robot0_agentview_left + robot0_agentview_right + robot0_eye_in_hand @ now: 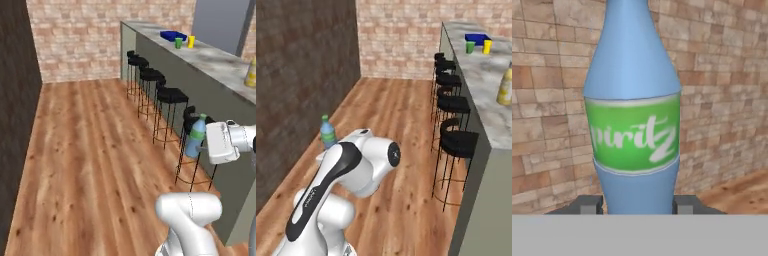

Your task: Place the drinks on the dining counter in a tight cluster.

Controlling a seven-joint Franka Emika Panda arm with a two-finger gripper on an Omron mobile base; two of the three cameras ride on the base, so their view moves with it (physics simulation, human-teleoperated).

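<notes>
Gripper (639, 206) grips one blue bottle (632, 110) — upright.

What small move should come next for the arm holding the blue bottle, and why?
Probably carry the blue bottle up over the dining counter toward the yellow bottle. The jaws are closed on the blue bottle's base and it hangs upright over the floor by the stools, below the countertop, so lifting precedes placing.
</notes>
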